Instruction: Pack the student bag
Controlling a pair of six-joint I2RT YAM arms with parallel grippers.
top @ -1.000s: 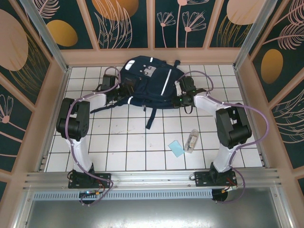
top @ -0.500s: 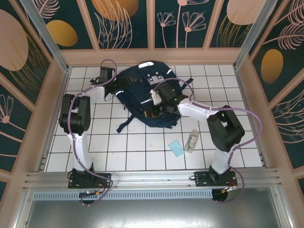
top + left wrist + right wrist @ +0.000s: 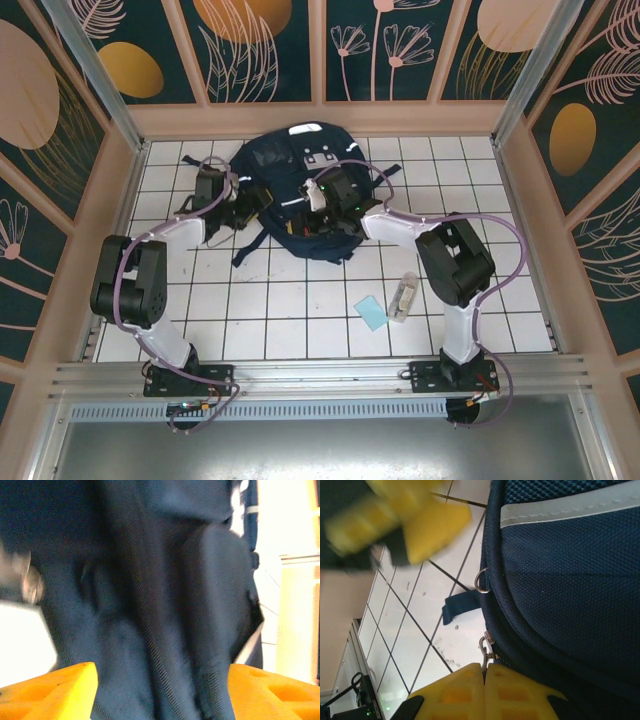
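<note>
The student bag (image 3: 275, 170) lies at the middle of the worktop's (image 3: 300, 300) far edge in the top view. The left gripper (image 3: 248, 208) is at its left side and the right gripper (image 3: 318, 200) is on its front. Its pale patch (image 3: 320, 158) is too small to read. In the left wrist view, that gripper's fingers (image 3: 50, 692) stand apart, with navy fabric bunched between them. In the right wrist view, the fingers (image 3: 515, 695) are pressed together on a metal zip pull (image 3: 485, 652), below a white stripe (image 3: 570, 505).

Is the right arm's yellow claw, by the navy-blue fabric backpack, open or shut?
Shut. The right claw presses its yellow fingers together with no gap, pinching the small metal zip pull on the navy-blue fabric backpack.
</note>
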